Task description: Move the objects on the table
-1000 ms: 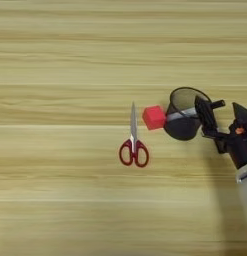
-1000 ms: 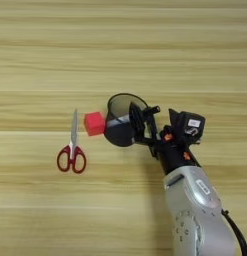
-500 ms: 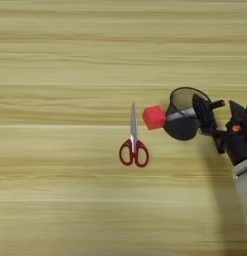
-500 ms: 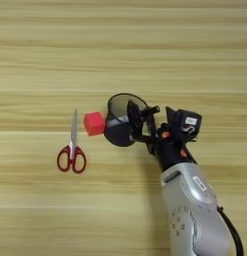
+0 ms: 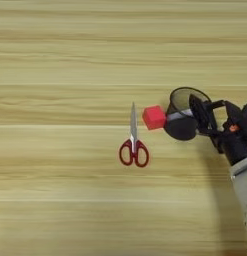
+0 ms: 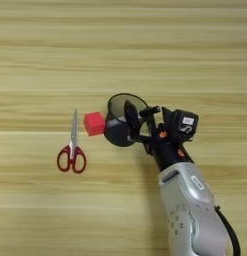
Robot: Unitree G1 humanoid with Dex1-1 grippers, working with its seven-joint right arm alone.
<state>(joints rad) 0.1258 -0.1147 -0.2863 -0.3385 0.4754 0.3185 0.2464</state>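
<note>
Table: You are looking down at a wide, light yellow wooden table (image 5: 60, 200) with long stripes running side to side.
Scissors: A pair of scissors with red round handles and silver blades (image 5: 133, 142) is lying flat on the wood, blades pointing away from you, well to the left of your arm.
Block: A small red cube (image 5: 154, 117) is sitting just right of the scissor blades and is touching, or almost touching, the left side of the cup.
Cup: The round black wire-mesh pen cup (image 6: 121, 125) is standing upright, with its open mouth facing up.
Marker: A slim grey-white marker (image 5: 178, 115) is showing as a pale strip across the cup's side; you cannot tell where its cap is.
Gripper: Your right gripper with two black fingers (image 6: 136, 120) is open at the cup's rim, one finger above the rim and one off to the right.
Arm: Your silver forearm (image 6: 195, 210) is coming in from the bottom right.
</note>
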